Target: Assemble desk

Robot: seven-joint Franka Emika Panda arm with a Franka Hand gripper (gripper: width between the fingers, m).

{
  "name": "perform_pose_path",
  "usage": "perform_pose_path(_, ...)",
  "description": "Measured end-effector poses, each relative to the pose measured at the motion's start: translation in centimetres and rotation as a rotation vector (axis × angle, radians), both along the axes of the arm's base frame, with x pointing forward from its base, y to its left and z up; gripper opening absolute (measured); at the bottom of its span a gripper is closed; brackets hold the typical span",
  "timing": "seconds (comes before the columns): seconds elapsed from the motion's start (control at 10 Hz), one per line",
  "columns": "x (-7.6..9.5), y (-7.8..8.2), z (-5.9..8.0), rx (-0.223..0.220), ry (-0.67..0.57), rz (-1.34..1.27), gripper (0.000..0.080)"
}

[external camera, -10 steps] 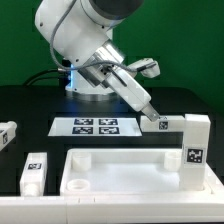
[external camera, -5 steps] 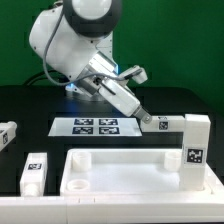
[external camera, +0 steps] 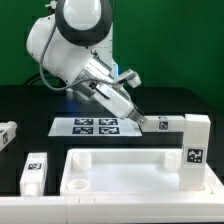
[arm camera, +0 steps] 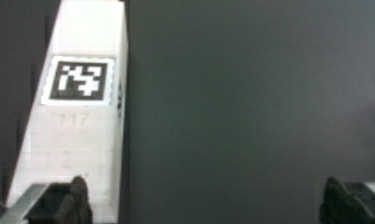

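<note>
**Claw (external camera: 141, 119) open, leg (external camera: 161, 122) off-centre**

The claw hangs empty, jaws spread, right of centre in the exterior view, just left of the lying leg. In the wrist view we see the leg's (arm camera: 77, 130) long axis square to the closing line, yet beside one finger (arm camera: 59, 203), not mid-gap. A sideways shift seems needed; an upright leg (external camera: 197, 135) crowds the right.

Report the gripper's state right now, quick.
Gripper: open, jaws wide apart, holding nothing. The white blocky plastic leg with a black-and-white square tag lies by one finger, not gripped.
</note>
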State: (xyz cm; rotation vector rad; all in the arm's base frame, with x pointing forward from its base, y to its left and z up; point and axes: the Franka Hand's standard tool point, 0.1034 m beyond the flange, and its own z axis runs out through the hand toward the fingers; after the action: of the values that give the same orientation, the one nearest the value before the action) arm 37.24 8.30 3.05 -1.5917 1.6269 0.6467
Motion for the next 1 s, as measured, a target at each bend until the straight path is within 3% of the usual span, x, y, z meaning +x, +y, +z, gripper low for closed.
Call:
perform_pose_path(0.1,-0.2,0.2,0.3,0.068,-0.005,-0.027,0.0649)
perform_pose_path(0.3,-2.3,0.5,0.0,0.126,0.015,-0.063,0.0649)
perform_pose_path(0.6,-4.6,0.9,-1.7,0.121,0.042,-0.047,0.0649)
perform_pose_path(0.8,-5.2,1.4,-2.3,0.106,0.060,-0.032,0.0649)
perform_pose_path(1.0,-4.8,1.8,-2.6,0.084,0.088,-0.026,0.0649)
